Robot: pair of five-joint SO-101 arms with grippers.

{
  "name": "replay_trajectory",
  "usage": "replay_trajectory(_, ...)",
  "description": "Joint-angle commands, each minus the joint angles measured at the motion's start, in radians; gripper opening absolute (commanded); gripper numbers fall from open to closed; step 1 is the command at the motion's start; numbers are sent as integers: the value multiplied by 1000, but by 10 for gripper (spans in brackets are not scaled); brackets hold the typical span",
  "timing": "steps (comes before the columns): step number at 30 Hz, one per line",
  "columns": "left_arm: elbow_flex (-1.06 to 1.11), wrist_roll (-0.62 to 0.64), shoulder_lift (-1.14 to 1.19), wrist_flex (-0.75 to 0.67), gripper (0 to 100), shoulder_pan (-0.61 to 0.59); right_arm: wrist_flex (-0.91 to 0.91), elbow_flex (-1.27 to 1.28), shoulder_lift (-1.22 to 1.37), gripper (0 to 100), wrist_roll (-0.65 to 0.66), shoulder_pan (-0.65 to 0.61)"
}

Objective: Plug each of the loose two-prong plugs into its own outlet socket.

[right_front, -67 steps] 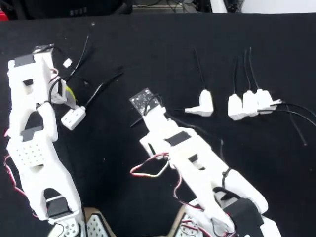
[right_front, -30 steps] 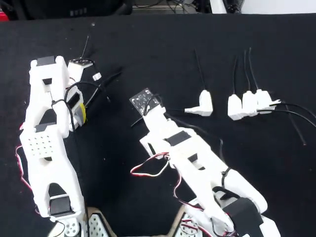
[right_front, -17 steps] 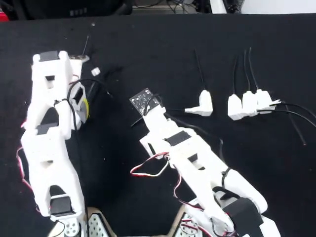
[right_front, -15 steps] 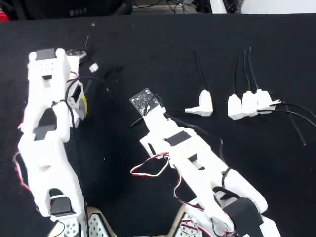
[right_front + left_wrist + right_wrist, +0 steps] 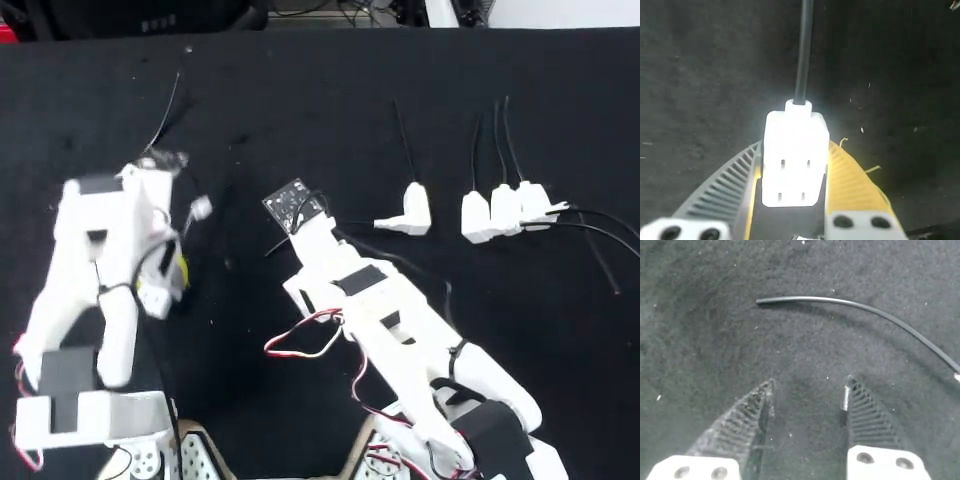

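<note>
Left arm (image 5: 100, 270) has drawn back toward the near-left corner of the table (image 5: 300, 100), left gripper (image 5: 795, 147) clamped on the outlet socket (image 5: 796, 170). Right gripper (image 5: 807, 390) gapes, empty. Advisable: present slots squarely to the loose plug (image 5: 410, 213) at the far left.

The right claw (image 5: 809, 381) gapes above black cloth (image 5: 705, 330), a cable (image 5: 830, 299) beyond.

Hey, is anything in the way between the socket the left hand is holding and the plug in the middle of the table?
Yes. The right arm lies across the mat between the socket and the plug, with the right hand open.
</note>
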Motion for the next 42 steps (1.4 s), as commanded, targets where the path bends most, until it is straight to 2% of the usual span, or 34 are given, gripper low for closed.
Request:
replay_trajectory(1, 179, 12, -112, -172, 111, 8, -21, -4, -36, 201, 8, -12)
replay_trajectory(4, 226, 15, -146, -198, 179, 10, -21, -4, -36, 201, 8, -12)
replay_trajectory(8, 194, 72, -176, -181, 201, 5, -21, -4, -36, 201, 8, -12)
replay_trajectory(14, 28, 68, -186, 64, 202, 18, -21, -2, -36, 201, 8, -12)
replay_trajectory(18, -18, -15, -155, 130, 233, 13, -21, -2, -36, 201, 8, -12)
replay_trajectory(20, -8, -31, -135, 124, 282, 13, -21, -2, -36, 201, 9, -12)
replay_trajectory(24, -13, -31, -100, 55, 262, 5, -18, -2, -36, 201, 9, -12)
replay_trajectory(27, -61, -31, -103, 66, 264, -24, -17, -2, -36, 201, 9, -12)
replay_trajectory(32, -134, -126, -97, 97, 260, -182, -17, -2, -36, 201, 9, -12)
replay_trajectory(36, -41, -209, -49, 17, 260, -280, -17, -2, -36, 201, 9, -12)
replay_trajectory(39, 36, -206, -11, -40, 260, -278, -17, -2, -42, 201, 9, -12)
replay_trajectory(42, 97, -157, 8, -68, 260, -199, -17, -5, -42, 201, 9, 2)
